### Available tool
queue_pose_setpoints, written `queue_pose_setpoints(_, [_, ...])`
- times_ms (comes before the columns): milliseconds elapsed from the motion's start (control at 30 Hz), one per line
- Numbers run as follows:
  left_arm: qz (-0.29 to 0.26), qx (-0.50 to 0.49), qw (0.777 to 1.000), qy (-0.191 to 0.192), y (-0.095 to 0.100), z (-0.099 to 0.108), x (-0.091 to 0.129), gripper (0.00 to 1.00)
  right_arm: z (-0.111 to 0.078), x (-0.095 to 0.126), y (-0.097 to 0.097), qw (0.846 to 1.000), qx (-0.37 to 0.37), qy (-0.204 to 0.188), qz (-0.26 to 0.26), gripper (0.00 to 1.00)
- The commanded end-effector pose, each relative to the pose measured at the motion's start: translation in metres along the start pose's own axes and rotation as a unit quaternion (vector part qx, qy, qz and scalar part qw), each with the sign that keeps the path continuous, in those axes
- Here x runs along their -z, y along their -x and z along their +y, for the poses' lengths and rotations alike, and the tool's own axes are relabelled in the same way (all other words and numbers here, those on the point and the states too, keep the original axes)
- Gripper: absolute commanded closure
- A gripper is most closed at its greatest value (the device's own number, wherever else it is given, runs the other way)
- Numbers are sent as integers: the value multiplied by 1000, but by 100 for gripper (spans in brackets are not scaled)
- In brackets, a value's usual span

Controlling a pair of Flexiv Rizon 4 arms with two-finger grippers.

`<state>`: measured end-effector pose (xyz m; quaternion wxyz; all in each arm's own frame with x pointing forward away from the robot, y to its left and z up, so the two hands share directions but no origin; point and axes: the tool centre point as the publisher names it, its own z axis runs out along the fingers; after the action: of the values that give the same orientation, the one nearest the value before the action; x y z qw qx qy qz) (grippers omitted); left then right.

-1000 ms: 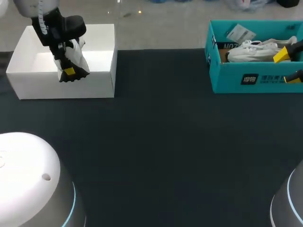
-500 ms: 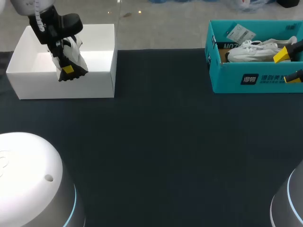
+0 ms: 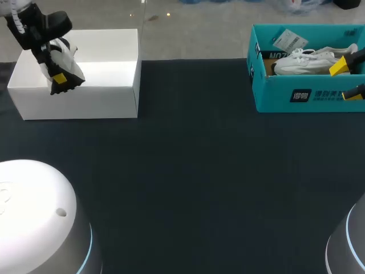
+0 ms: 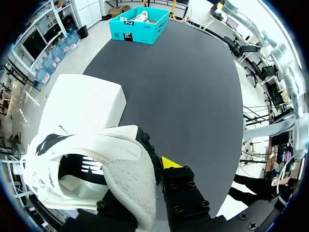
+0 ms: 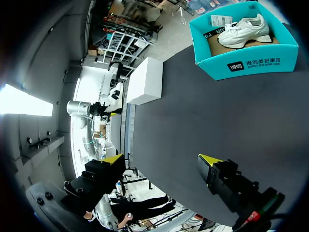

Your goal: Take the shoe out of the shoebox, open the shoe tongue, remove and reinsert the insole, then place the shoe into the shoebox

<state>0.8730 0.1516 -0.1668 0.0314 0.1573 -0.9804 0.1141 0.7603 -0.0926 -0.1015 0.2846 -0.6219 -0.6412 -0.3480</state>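
Across the dark table, the white box is sitting far-left and the teal shoebox far-right, holding a white sneaker, while the left gripper is pinching a black-and-white shoe by its heel over the white box and the right gripper is hanging with its fingers spread wide, the shoebox ahead of it.

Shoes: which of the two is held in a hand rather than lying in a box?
The black-and-white shoe, gripped by the left hand by the white box. The all-white shoe lies in the teal box, in no hand.
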Motion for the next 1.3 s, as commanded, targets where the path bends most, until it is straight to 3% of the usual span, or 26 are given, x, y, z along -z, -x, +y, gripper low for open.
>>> queue_pose_setpoints(33, [-9, 0, 1000, 16, 22, 13, 10, 100, 0, -1, 0, 1000, -1, 0, -2, 0])
queue_pose_setpoints(233, [-9, -6, 1000, 0, 55, 33, 15, 100, 0, -1, 0, 1000, -1, 0, -2, 0])
queue_pose_setpoints(367, [-4, -5, 1000, 12, 83, 49, 18, 100, 0, -1, 0, 1000, -1, 0, -2, 0])
queue_pose_setpoints(567, [9, -18, 1000, 23, 106, 62, 20, 100, 0, -1, 0, 1000, -1, 0, -2, 0])
queue_pose_setpoints(767, [17, -45, 999, 10, 128, 69, 13, 100, 0, -1, 0, 1000, -1, 0, -2, 0])
queue_pose_setpoints(1100, [26, -45, 998, 46, 149, 74, 8, 100, 0, -1, 0, 1000, -1, 0, -2, 0])
queue_pose_setpoints(1300, [26, -45, 998, 46, 149, 74, 8, 100, 0, -1, 0, 1000, -1, 0, -2, 0])
